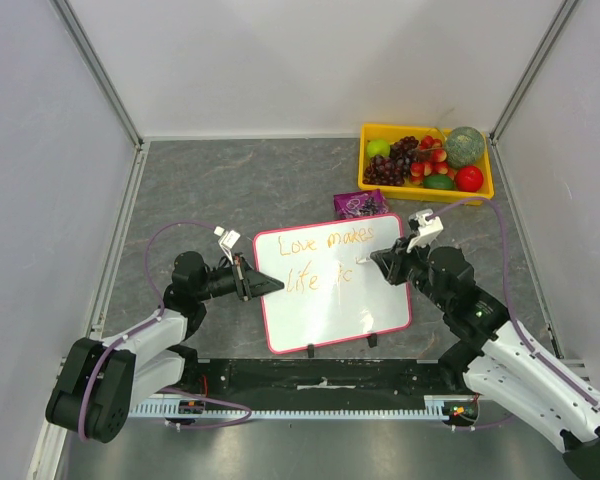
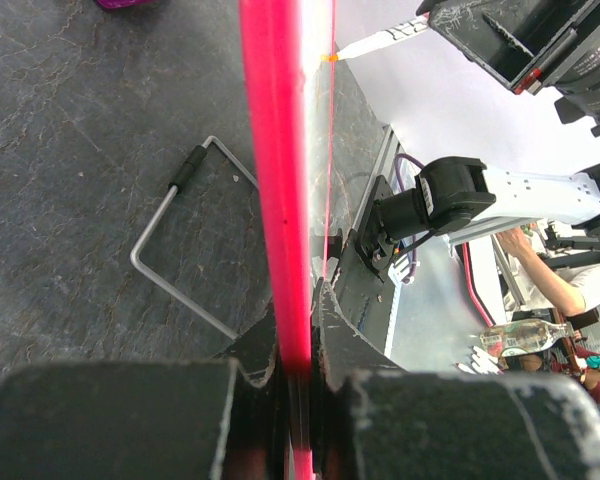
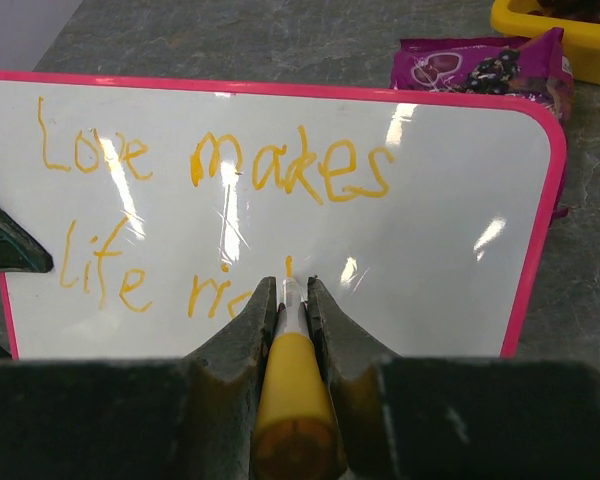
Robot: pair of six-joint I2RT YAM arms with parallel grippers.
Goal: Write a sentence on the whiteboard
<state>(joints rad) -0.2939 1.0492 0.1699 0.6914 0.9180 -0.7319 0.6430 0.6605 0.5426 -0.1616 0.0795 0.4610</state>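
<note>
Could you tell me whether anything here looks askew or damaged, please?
Nothing damaged or spilled. The whiteboard sits skewed on the table, its frame pinched by the left gripper; the orange sentence stops mid-word on its second line.

A robotics lab test cell: white panel walls (image 1: 280,60) on aluminium posts (image 1: 100,70) enclose a grey tabletop (image 1: 240,180), with a left arm (image 1: 150,340) and right arm (image 1: 520,360) bolted at its near edge and a yellow bin (image 1: 420,193) of fruit at its far right corner.

Left end effector (image 1: 250,279) pinched closed, right end effector (image 1: 373,259) likewise, both pointing inward.
</note>
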